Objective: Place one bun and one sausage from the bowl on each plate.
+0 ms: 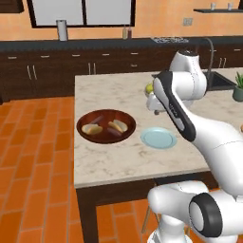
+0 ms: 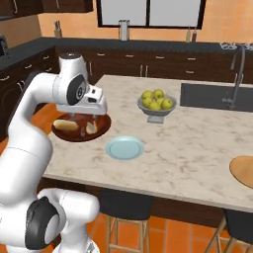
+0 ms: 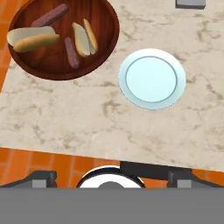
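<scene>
A white robot arm holds its gripper high over the near edge of a marble island, jaws spread wide and empty, looking straight down. In the hand view, the brown wooden bowl lies up and to the left of the fingertips, while the pale blue plate sits just right of it, closer to the centre of the hand's sight. Inside the bowl, two buns and two sausages rest apart; the nearer sausage runs roughly up-and-down in the hand's frame, the nearer split bun lying alongside it. The tan plate sits well off to the hand's right, near the island's near edge. Nothing has yet reached either plate, so the first pick likely means moving left toward the bowl.
</scene>
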